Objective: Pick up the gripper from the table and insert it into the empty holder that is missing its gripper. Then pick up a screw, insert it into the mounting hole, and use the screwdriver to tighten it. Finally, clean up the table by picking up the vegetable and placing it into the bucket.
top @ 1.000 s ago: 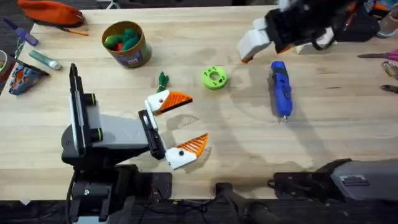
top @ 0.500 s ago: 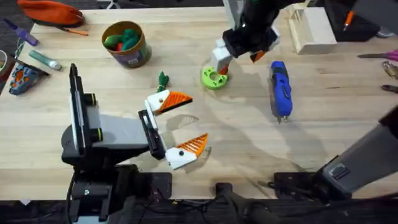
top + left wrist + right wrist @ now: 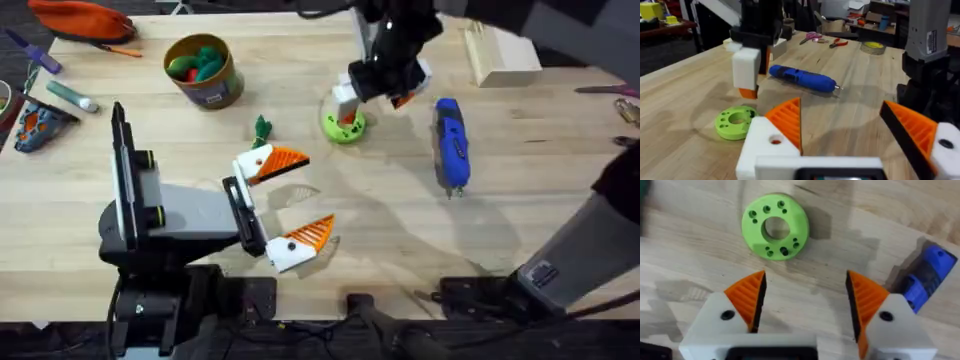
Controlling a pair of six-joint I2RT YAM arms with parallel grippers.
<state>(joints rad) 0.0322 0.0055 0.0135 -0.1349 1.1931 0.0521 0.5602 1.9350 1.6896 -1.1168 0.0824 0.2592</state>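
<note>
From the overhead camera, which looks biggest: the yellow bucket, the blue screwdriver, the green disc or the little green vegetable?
1. Bucket
2. Screwdriver, longer but slimmer, so nearly tied with it
3. Green disc, partly covered
4. Vegetable

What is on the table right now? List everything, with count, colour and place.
Round disc with holes: 1, bright green, centre back, under the right gripper.
Pen-shaped electric screwdriver: 1, blue, right of the disc.
Small toy vegetable: 1, dark green, left of the disc.
Round tub: 1, yellow-gold, back left, toys inside.
Wooden box: 1, pale, back right.
Fabric pouch: 1, orange, far back left corner.
Scissors: 1, pink-handled, right edge.
Left gripper: white with orange pads, open, near front centre.
Right gripper: white with orange pads, open, over the disc.
</note>
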